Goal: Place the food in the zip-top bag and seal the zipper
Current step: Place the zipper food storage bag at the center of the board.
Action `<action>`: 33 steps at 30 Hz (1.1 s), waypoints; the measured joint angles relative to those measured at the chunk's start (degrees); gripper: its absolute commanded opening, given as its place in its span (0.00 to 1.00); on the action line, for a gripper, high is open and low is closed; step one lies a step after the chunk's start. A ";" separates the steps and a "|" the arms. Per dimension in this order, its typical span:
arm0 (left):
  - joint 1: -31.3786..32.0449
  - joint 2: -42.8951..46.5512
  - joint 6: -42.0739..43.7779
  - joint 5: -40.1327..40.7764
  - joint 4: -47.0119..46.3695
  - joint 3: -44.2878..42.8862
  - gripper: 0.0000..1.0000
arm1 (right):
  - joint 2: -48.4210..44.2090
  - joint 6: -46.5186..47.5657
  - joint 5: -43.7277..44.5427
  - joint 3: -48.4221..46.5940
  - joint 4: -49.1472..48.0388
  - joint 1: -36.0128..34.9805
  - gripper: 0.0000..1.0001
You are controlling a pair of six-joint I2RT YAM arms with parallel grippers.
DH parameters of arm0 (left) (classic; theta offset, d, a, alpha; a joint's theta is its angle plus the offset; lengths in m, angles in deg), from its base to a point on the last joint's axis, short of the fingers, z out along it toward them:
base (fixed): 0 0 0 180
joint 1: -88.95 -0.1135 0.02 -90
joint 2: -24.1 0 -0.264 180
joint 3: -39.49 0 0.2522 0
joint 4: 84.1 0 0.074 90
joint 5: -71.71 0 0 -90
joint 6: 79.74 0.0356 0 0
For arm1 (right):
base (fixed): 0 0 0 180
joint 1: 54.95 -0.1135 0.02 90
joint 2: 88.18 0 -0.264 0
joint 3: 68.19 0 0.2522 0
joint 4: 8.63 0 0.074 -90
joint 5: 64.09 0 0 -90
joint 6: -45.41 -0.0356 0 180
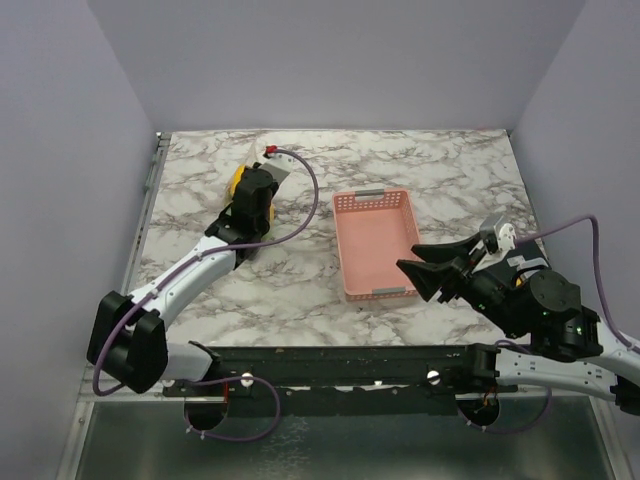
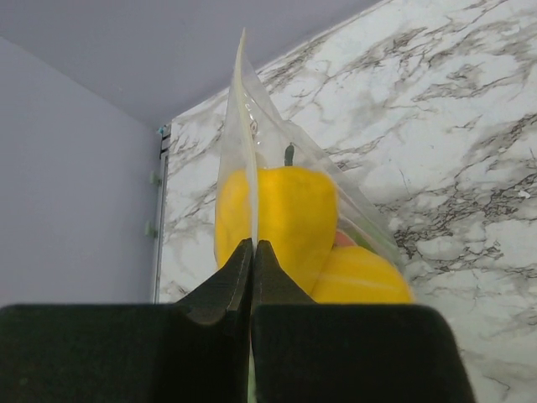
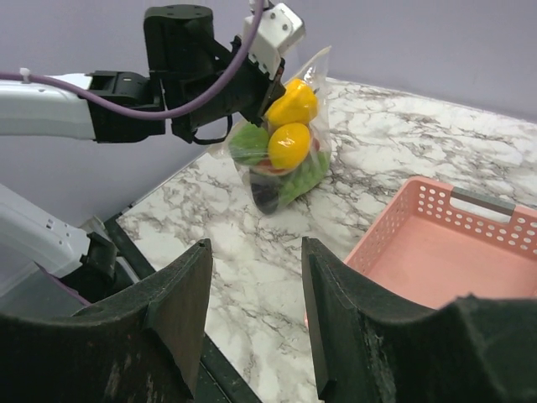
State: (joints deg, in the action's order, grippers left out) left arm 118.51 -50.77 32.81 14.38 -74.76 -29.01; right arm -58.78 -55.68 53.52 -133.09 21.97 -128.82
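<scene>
my left pincer is clamped shut on the top edge of the zip-top bag, food hanging inside just below it. right pincer gapes empty, well apart. i worry the load's weight pulls the slick edge free.

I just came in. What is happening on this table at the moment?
The left arm holds a clear bag by one edge, its jaws shut on it. The toy food, yellow, green and dark pieces, is inside. The right arm hovers beside the empty pink basket with open jaws, holding nothing. Whether the zipper is sealed cannot be seen.
</scene>
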 measured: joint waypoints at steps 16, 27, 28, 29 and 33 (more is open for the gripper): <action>4.26 -7.34 -12.96 -9.84 -3.21 -0.22 0.00 | -0.37 -0.28 -0.66 2.93 -0.11 0.00 0.53; 10.97 -3.45 -30.67 -12.39 -7.15 12.61 0.00 | -0.46 -2.51 -0.55 2.89 1.01 0.00 0.53; 11.13 -2.97 -31.74 -12.48 -7.26 13.70 0.00 | -0.44 -2.80 -0.44 2.89 1.40 -0.02 0.53; 11.32 -2.36 -33.16 -12.50 -7.56 15.19 0.00 | -0.44 -3.10 -0.24 2.89 1.88 0.00 0.53; 11.58 -0.04 -36.89 -12.50 -7.50 20.04 0.00 | -0.37 -4.98 0.85 2.86 3.41 0.00 0.56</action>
State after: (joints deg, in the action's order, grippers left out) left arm 130.09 -50.81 -4.08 1.88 -82.26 -8.97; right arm -59.15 -60.66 54.38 -130.22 25.38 -128.82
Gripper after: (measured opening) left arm 0.006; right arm 0.539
